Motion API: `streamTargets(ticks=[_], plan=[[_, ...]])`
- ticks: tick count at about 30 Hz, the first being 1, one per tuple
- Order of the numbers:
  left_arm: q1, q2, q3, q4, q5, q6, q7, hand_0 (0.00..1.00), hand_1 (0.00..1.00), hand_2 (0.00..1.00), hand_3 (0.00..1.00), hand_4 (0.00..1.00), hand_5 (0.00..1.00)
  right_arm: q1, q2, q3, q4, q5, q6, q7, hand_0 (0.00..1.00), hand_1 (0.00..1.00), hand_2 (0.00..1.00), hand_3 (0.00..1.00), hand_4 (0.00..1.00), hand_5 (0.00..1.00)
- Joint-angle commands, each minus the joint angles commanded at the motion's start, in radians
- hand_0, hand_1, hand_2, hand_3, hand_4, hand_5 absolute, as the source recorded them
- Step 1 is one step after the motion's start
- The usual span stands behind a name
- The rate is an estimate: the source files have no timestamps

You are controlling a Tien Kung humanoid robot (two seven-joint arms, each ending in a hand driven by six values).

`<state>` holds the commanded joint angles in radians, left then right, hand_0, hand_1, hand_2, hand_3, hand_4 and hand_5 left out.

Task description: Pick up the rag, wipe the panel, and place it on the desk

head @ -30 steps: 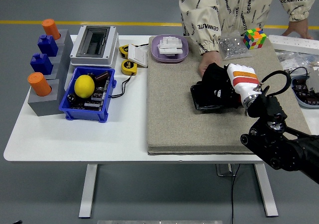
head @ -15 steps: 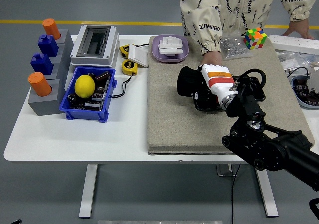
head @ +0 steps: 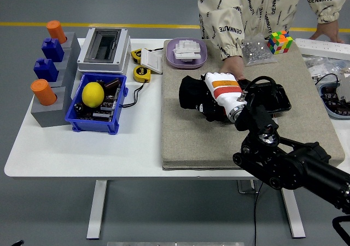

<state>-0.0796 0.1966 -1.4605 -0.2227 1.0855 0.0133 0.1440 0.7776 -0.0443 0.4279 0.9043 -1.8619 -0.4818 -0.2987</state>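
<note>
The right hand point(head: 221, 95) — white-shelled with an orange band — lies low over the grey mat point(head: 180, 142), its fingers gripping the black rag point(head: 192, 93). The rag bunches out to the left of the hand, resting on the mat just past the left end of the dark panel point(head: 273, 98). The panel lies flat on the mat, its right part showing beyond the wrist and a looped black cable. The black right arm point(head: 290, 167) comes up from the lower right corner. The left arm is out of view.

A person stands at the far side of the tabletop point(head: 82, 147); one hand point(head: 234, 68) rests on the mat at the panel's far edge, just behind the robot's hand.

Farther back on the mat sit a colour cube point(head: 279, 41), a clear bag of small parts point(head: 255, 52) and a purple tray. Left of the mat are yellow tape measures point(head: 141, 73), a grey open box point(head: 104, 49), and a blue bin point(head: 97, 104) holding a lemon point(head: 92, 94). A grey rack with blue and orange blocks point(head: 46, 71) stands at the far left.
</note>
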Motion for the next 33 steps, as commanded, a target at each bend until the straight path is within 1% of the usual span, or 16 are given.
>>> streamTargets(ticks=[7,22,26,28,29,33], plan=[[0.001,-0.001,-0.002,0.001,0.001,0.0,0.0,0.611,0.64,0.653,0.562,0.626,0.436,-0.003,-0.02,0.009,-0.007,0.003,0.002,0.0,0.308,0.429,0.455,0.488,0.91,0.14],[0.006,0.0,-0.002,0.001,0.001,0.0,0.0,0.611,0.64,0.654,0.561,0.626,0.435,-0.013,-0.092,0.038,0.007,-0.003,0.009,-0.003,0.308,0.43,0.454,0.487,0.91,0.14],[0.007,-0.001,0.0,0.0,-0.001,-0.001,0.0,0.611,0.64,0.654,0.561,0.626,0.435,-0.017,-0.115,0.046,0.014,-0.007,0.011,-0.003,0.308,0.43,0.454,0.487,0.91,0.14],[0.008,-0.001,0.001,0.0,-0.002,0.0,0.0,0.611,0.64,0.654,0.562,0.626,0.436,-0.019,-0.135,0.053,0.015,-0.009,0.014,-0.004,0.308,0.43,0.454,0.487,0.909,0.14],[0.008,-0.001,0.001,0.0,-0.002,0.0,0.0,0.611,0.64,0.654,0.562,0.626,0.436,-0.02,-0.137,0.054,0.015,-0.01,0.014,-0.004,0.308,0.43,0.454,0.487,0.909,0.14],[0.012,-0.001,0.001,0.001,-0.002,0.0,0.0,0.61,0.64,0.654,0.562,0.626,0.436,-0.024,-0.168,0.071,0.016,-0.013,0.017,-0.005,0.308,0.43,0.455,0.487,0.909,0.139]])
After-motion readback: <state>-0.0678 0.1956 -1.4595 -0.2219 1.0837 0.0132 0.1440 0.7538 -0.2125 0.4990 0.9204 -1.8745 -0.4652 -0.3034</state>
